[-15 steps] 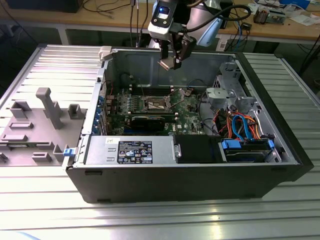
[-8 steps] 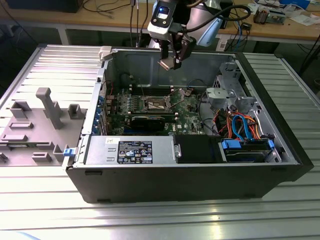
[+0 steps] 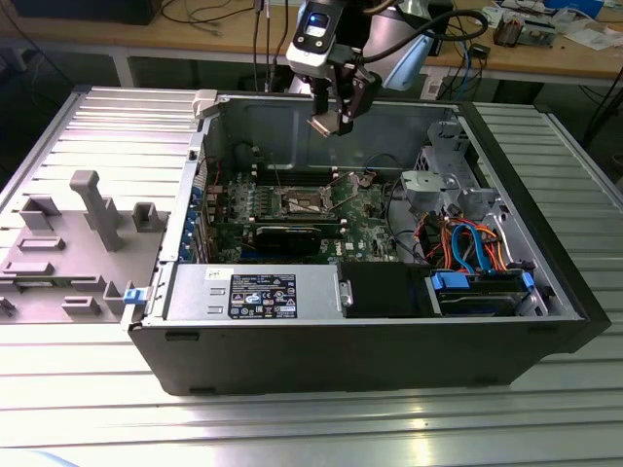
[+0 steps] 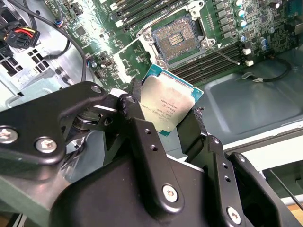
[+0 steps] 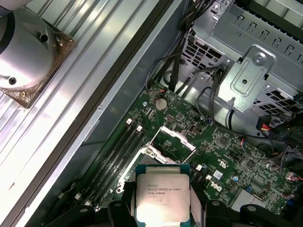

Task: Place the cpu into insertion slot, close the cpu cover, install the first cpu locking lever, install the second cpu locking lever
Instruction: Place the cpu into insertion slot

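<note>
fixture: grey plastic holder tray (image 3: 73, 243) at the exterior view's left, on the ribbed metal table (image 3: 292, 428), with upright posts on it.
case: open black computer case (image 3: 370, 350) mid-table, side panel off, green motherboard (image 3: 365, 219) flat on its floor.
power supply: grey box with a label (image 3: 253, 292) along the case's near wall, left half.
graphics card: long black card (image 3: 287, 233) just on the near side of the socket, long axis running left-right in the exterior view.
the insertion slot: square metal-framed socket (image 3: 305, 202) on the board, left of centre. The second wrist view shows its dark contact field (image 4: 176, 40) uncovered, with a thin metal lever (image 4: 222, 54) sticking out beside it.
the cpu cover: stands open.
gripper: black two-finger gripper (image 3: 329, 122) hangs over the case near the far wall, above and slightly right of the socket.
fingers: narrow, clamped on two opposite edges of the chip; one finger (image 4: 135, 106) on each side in the second wrist view.
the cpu: held in the fingertips (image 3: 323, 125), in the air, well apart from the socket.
cpu facing: silver metal top turned toward the cameras in both wrist views (image 4: 169, 108) (image 5: 162, 196); green rim shows round it; looks tilted in the exterior view.
cpu long axis: square, so none to name.
drive cage: bare metal bracket (image 3: 443, 180) right of the board.
cables: orange and blue bundle (image 3: 467, 243) at the case's right end.
</note>
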`<state>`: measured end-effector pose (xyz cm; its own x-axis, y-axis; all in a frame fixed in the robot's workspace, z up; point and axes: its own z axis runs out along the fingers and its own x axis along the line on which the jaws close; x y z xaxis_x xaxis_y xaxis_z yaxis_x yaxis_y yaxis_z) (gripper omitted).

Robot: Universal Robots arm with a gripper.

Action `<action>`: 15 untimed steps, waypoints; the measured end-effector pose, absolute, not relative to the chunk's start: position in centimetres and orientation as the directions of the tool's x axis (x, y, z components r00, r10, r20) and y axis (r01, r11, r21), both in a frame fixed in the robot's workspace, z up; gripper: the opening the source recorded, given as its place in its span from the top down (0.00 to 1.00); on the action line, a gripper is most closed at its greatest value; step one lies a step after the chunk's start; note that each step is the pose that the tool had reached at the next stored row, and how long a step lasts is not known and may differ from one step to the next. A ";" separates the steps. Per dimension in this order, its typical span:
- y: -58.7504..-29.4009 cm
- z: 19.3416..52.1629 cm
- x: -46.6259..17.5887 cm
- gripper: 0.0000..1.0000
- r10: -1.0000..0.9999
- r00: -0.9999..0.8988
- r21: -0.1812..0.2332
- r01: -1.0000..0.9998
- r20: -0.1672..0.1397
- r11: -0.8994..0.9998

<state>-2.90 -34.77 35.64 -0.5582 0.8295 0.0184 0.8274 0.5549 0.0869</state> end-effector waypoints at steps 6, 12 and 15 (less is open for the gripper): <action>-34.8 35.6 -2.9 0.46 0.837 -0.547 0.087 0.835 0.018 0.543; -34.8 35.6 -2.9 0.46 0.847 -0.531 0.087 0.845 0.018 0.528; -34.8 35.6 -2.9 0.46 0.851 -0.525 0.087 0.849 0.018 0.522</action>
<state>-2.90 -34.77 35.57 -0.5249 0.8509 0.0185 0.8487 0.5217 0.0869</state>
